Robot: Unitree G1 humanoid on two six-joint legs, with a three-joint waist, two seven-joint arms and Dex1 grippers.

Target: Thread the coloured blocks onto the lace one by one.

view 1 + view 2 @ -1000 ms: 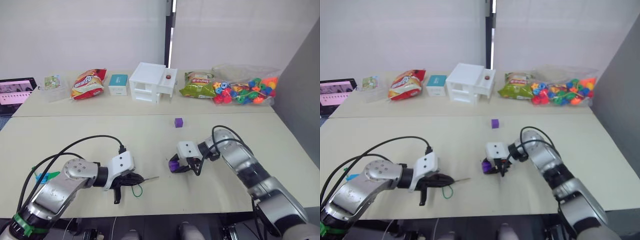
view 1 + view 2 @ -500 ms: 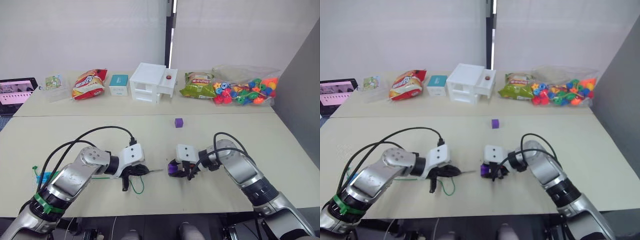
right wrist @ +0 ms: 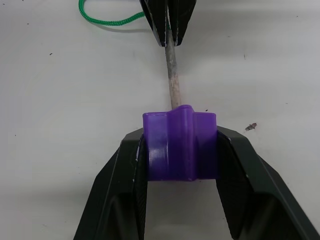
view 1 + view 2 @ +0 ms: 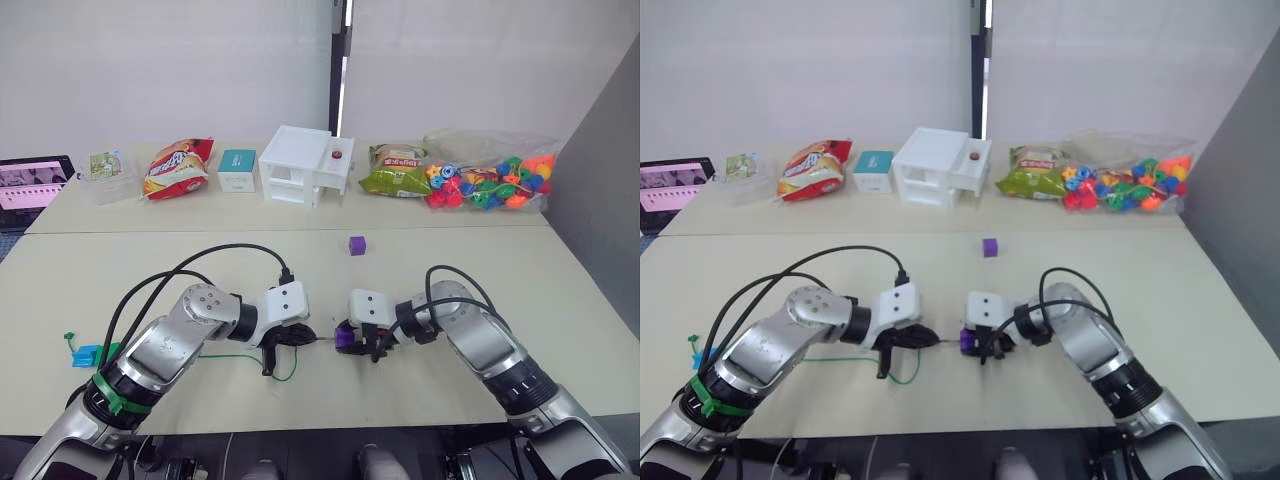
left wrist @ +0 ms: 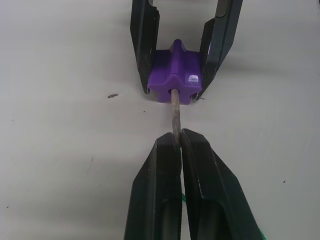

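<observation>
Purple block [image 5: 175, 76] clamped by right gripper [image 3: 181, 150]; lace [image 4: 285, 375] tip pinched in left gripper [image 5: 178, 142] — at its hole. Second purple block [image 4: 357, 245] apart, mid beige table [image 4: 200, 265]. Snack bags [image 4: 176, 166], white box [image 4: 303, 164] behind — white wall.

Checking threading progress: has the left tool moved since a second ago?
Yes. The left tool moved toward the robot's right across the table, bringing the lace tip to the held purple block.

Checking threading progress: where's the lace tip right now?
The lace tip sits at the hole of the purple block held by the right gripper, pinched just behind by the left gripper, near the table's front centre.
</observation>
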